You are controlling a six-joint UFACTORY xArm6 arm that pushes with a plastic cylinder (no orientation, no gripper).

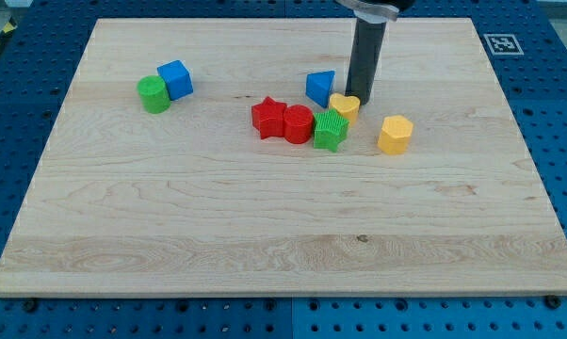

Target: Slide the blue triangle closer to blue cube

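Resting bare beside the yellow plastic heart (345, 105), my tip (360, 98) stands just right of the small blue plastic triangle (320, 88), a light, rigid slider best pushed on its right face toward the far-left blue plastic cube (175, 78).

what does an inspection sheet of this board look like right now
surface: pale wooden board, flat, on a blue perforated base
job's things: blue triangle block near centre; blue cube block at the view's left
clutter: green cylinder block touching the cube; red star block, red rounded block, green star block, yellow heart block clustered; yellow hexagonal block apart
claw: none; my tip right of the triangle, against the heart
cables: nothing seen
surroundings: marker tag
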